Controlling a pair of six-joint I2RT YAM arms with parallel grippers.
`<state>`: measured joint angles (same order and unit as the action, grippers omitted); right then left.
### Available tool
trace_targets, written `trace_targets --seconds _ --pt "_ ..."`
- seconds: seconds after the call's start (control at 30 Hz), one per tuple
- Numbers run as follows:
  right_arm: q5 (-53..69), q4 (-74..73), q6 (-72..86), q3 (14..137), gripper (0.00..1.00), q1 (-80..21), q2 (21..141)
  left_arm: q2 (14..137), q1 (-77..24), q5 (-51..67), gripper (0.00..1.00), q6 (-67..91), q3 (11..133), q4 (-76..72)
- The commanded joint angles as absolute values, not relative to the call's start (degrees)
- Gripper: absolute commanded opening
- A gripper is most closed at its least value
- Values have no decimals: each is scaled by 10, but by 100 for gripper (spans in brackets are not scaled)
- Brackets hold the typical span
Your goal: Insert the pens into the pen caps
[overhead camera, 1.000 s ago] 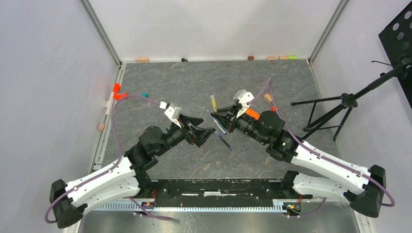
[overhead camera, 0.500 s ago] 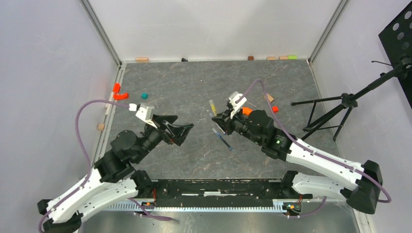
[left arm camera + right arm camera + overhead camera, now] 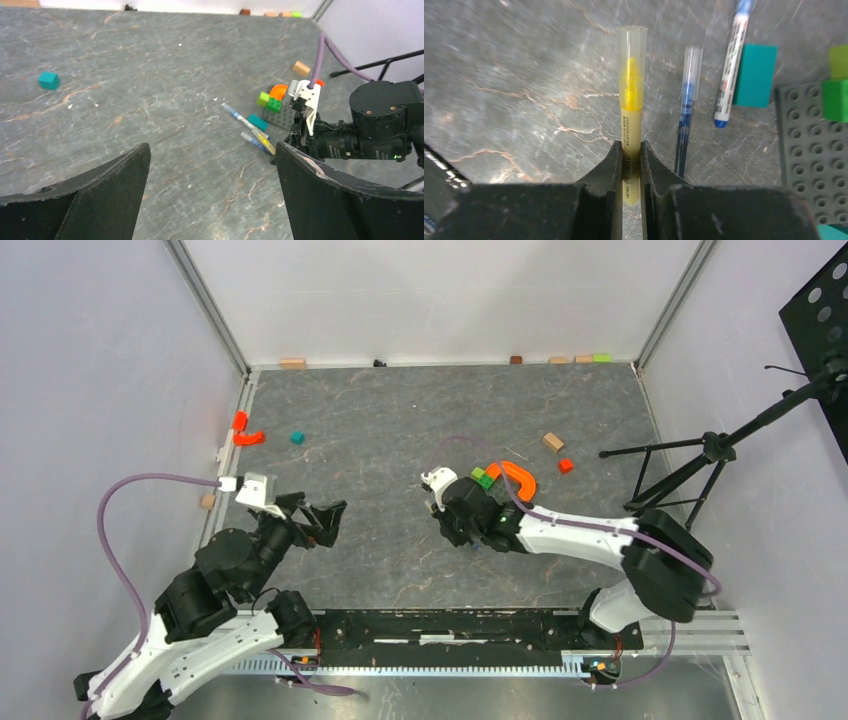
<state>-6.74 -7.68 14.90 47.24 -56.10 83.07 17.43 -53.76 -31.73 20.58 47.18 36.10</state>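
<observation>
The yellow pen point(image 3: 630, 107), tip inside a clear cap point(image 3: 631, 45), is pinched by the right fingers point(image 3: 612, 167). A blue pen point(image 3: 684, 127) and a white pen point(image 3: 729, 70) lie beside it.

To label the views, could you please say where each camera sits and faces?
Top external: above and behind the arm bases, looking down on the table; both arms show.
Left wrist: on the left arm, facing the right arm across the table; open left gripper shows.
Right wrist: looking down at the table; right gripper shut on the yellow pen.
Both wrist views show the white pen.

Grey veined tabletop point(image 3: 400, 410), pale walls point(image 3: 440, 300), black tripod stand point(image 3: 712, 448) at right.
</observation>
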Motion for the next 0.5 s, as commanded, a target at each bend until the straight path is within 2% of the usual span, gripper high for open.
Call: trace_targets --seconds 0.0,0.37,0.47 --pt "-83 -87 168 517 0 -559 883 179 -538 -350 100 162 462 382" --pt "-108 -96 179 563 0 -539 969 161 -537 -352 100 154 456 383" --pt "-105 -98 179 571 5 -528 982 159 -538 -351 100 153 455 383"
